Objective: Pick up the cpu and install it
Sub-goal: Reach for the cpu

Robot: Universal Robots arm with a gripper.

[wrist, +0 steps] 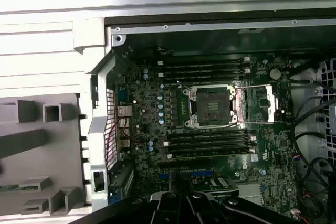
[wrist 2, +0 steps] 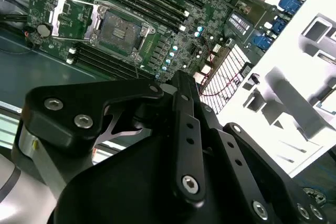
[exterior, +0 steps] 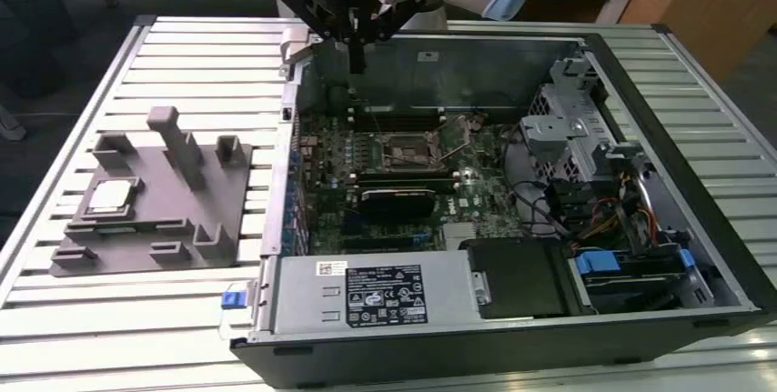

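Observation:
The cpu (exterior: 109,196), a small silvery square chip, lies flat on the grey fixture (exterior: 158,228) at the exterior view's left, beside the open computer case. My gripper (exterior: 356,63) hangs above the case's back wall, far from the cpu, fingers pointing down and shut with nothing between them. The black linkage of the gripper (wrist 2: 178,77) fills the near part of the second wrist view. The motherboard socket (exterior: 407,146) (wrist 2: 118,27) (wrist: 210,106) stands bare, its metal frame (wrist: 257,106) flipped open to one side.
The case (exterior: 631,55) lies on a slatted metal table (exterior: 73,319). Inside are a power supply (exterior: 364,296), a drive cage (exterior: 583,137) and cables (exterior: 607,219). Tall uprights (exterior: 182,142) rise from the fixture. Memory slots (wrist: 205,66) flank the socket.

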